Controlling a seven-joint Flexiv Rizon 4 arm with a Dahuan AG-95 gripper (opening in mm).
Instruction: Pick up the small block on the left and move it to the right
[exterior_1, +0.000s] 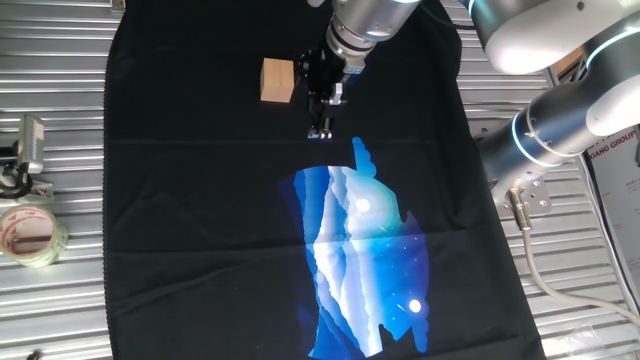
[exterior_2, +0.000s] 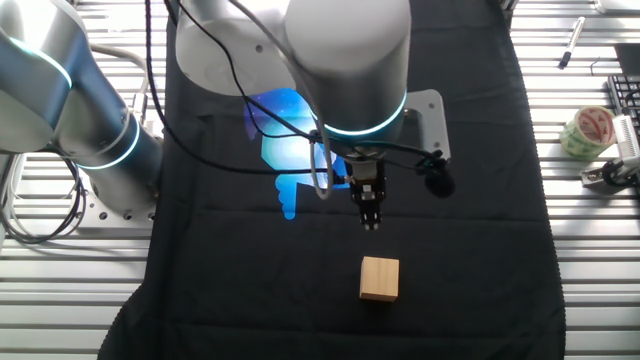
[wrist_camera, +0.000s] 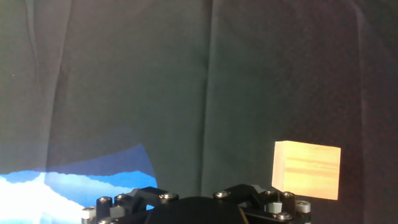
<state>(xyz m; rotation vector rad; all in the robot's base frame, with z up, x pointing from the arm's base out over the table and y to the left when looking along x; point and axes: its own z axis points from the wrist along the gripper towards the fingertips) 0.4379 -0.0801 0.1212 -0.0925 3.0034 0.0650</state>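
Wood block: small light tan wooden cube (exterior_1: 277, 80), plain faces, faint grain, lying on black cloth (exterior_1: 200, 200).
Gripper (exterior_1: 320, 133): beside the cube, jaws open, holding nothing.

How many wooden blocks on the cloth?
1. The small light tan wooden cube sits on the black cloth, just beside the pincer and clear of it. None look hidden.

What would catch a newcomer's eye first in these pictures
Probably the bright blue print in the middle of the black cloth, glowing against the dark. Next comes the small block, pale wood lying alone on the cloth, with the gripper hanging just beside it and not touching it.
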